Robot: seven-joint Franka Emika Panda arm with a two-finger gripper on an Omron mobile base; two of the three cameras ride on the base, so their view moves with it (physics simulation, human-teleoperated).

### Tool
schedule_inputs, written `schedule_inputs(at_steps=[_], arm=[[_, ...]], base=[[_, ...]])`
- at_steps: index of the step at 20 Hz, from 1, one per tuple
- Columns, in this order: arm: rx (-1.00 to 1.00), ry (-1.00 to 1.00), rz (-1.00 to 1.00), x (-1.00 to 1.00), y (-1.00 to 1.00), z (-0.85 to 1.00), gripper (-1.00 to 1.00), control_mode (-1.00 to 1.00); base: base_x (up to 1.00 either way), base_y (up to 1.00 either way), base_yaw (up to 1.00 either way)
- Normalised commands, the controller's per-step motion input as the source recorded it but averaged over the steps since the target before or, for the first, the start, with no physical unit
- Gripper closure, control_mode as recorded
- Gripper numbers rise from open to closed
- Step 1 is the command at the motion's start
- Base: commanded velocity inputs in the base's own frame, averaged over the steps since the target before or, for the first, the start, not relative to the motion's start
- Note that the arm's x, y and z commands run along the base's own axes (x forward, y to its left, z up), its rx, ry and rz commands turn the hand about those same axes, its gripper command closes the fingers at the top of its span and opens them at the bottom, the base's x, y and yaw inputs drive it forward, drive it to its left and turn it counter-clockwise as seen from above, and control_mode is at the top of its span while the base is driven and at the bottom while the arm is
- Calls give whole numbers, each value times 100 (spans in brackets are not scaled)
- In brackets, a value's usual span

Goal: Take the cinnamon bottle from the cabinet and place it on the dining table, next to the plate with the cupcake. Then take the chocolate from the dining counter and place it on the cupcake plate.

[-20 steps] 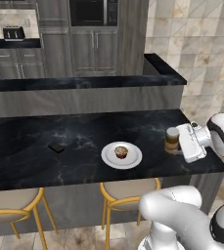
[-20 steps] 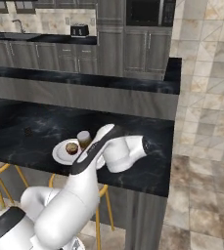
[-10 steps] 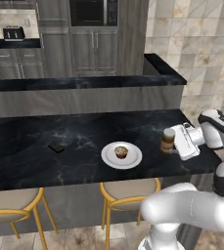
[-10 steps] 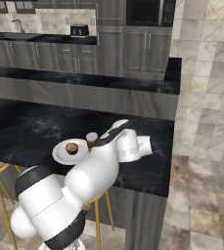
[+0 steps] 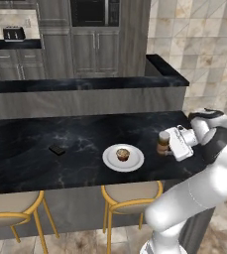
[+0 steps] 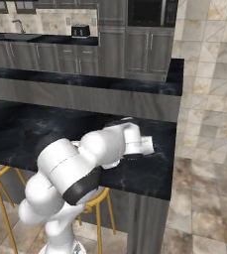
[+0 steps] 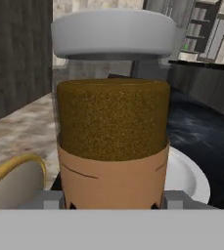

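The cinnamon bottle point(image 5: 163, 142) is a clear jar of brown powder with a grey cap and a tan label. It stands upright at the dining table's right end, a little to the right of the white plate point(image 5: 123, 158) holding the cupcake point(image 5: 123, 155). My gripper point(image 5: 166, 147) reaches in from the right and is shut on the bottle's lower part. In the hand view the bottle point(image 7: 113, 122) is close up between my fingertips point(image 7: 49, 199), with the plate point(image 7: 191, 177) behind it. The dark chocolate point(image 5: 57, 149) lies flat to the left of the plate.
The black marble table point(image 5: 85, 173) ends just right of the bottle, with a raised counter ledge point(image 5: 85, 85) behind it. Yellow stools point(image 5: 130, 194) stand under the front edge. Cabinets and an oven line the back wall.
The arm has swung round and carried the bottle a little to the left, closer to the cupcake plate. The grip on the bottle has stayed the same.
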Motion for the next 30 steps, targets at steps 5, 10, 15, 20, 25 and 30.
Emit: schedule_inputs(at_steps=[5,10,15,20,25,30], arm=[[2,3,0,44,-1,-33,100,-100],[2,12,0,43,0,-34,100,-100],[6,14,4,34,-2,-32,100,-100],[8,5,10,25,-13,-28,100,-100],[4,0,14,25,-14,-26,100,-100],[0,0,12,33,-3,-18,100,-100]], base=[[0,0,0],[0,0,0],[0,0,0],[0,0,0],[0,0,0],[0,0,0]])
